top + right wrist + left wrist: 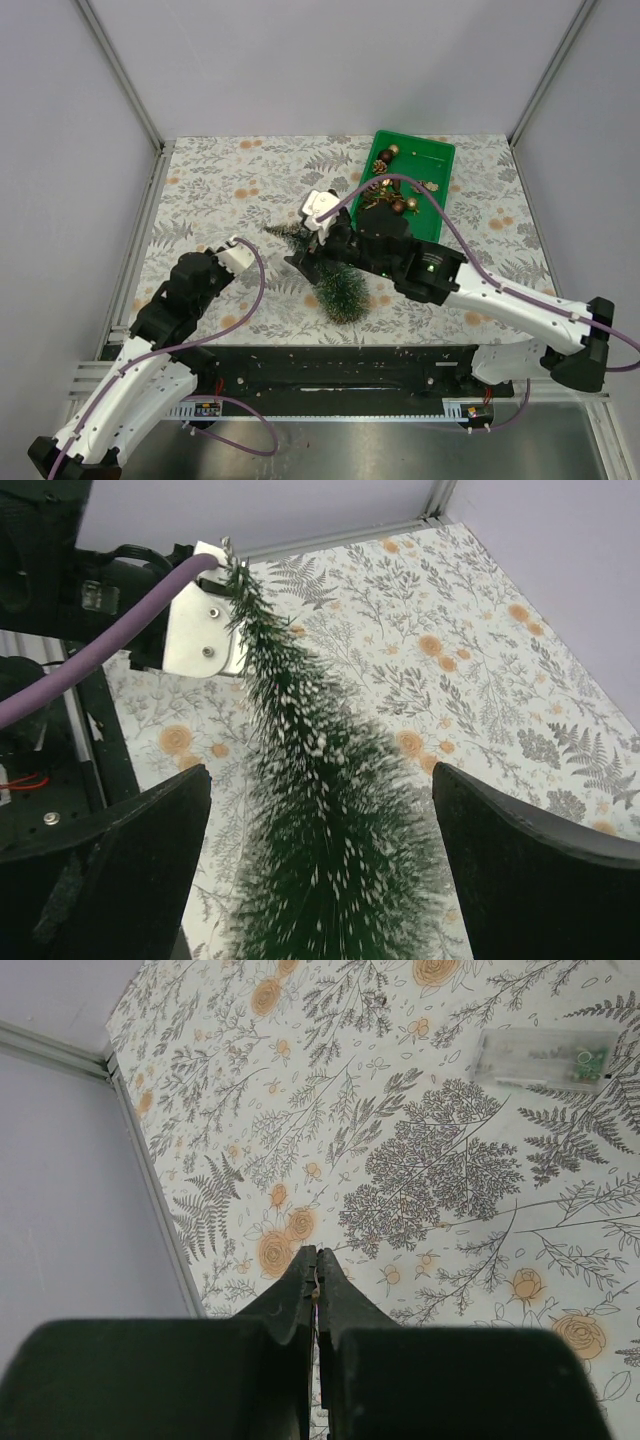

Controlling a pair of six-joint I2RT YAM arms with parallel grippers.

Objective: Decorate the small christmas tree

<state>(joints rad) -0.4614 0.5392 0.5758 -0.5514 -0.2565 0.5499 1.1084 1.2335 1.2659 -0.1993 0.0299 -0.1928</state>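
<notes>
The small christmas tree [340, 290] stands upright on the floral cloth, its tip bent toward the left arm. In the right wrist view the frosted tree [320, 810] runs up between my right gripper's [320, 820] fingers [120, 850], which stand wide open on either side without touching it. From above, the right gripper [312, 256] hovers over the tree's middle. My left gripper [245, 246] sits just left of the tip, and its jaws [317, 1253] are pressed shut. A thin pale strand shows in the seam between them; I cannot tell what it is.
A green bin [440, 152] at the back right holds pinecones and brown ball ornaments [398, 205]. A small clear plastic box [540, 1058] with a green part inside lies on the cloth ahead of the left gripper. Grey walls and metal rails close in the table.
</notes>
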